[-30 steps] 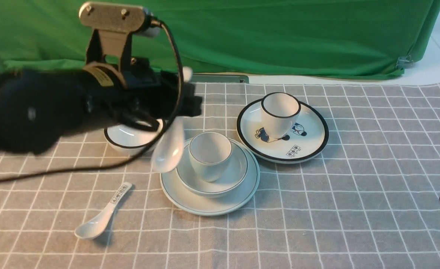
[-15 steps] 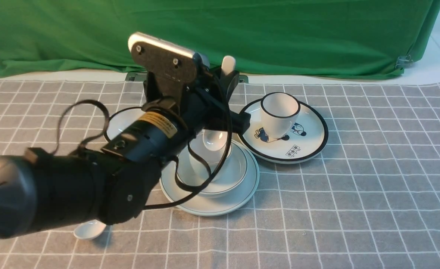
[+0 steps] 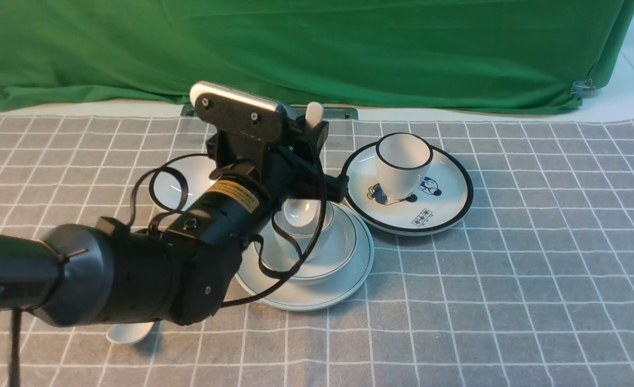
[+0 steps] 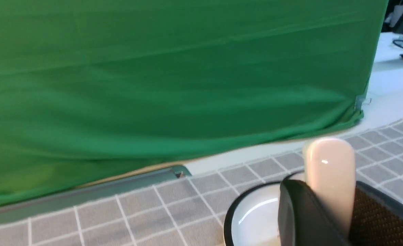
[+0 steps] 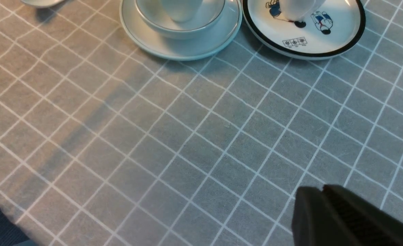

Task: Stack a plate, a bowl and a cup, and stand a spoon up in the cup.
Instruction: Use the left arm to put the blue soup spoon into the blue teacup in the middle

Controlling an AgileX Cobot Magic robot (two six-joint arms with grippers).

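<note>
Your left pincer (image 3: pixel 311 137) is pinching the plain white spoon (image 3: pixel 301 210) by the handle, one finger (image 4: pixel 292 212) on each side, with the handle end poking up above them. You have the spoon nearly upright, scoop down inside the mouth of the cup (image 3: pixel 317 234); you cannot tell whether the scoop touches the bottom. That cup stands in the shallow bowl (image 3: pixel 341 250), and the bowl sits on the thin-lined plate (image 3: pixel 317 296), the stack near the middle of the checked worktop (image 3: pixel 510 301). From the stack, the cartoon plate (image 3: pixel 446 207) lies close by at 2 o'clock with the black-rimmed cup (image 3: pixel 403 161) standing on it. The black-rimmed bowl (image 3: pixel 171 185) is at 10 o'clock, partly behind your left arm. At 8 o'clock, only the scoop of the other spoon (image 3: pixel 131 333) shows from under that arm. Your right pincer (image 5: pixel 322 191) shows only in its own wrist view, fingers pressed together with nothing between them, above bare cloth at 5 o'clock, well apart from the stack.
</note>
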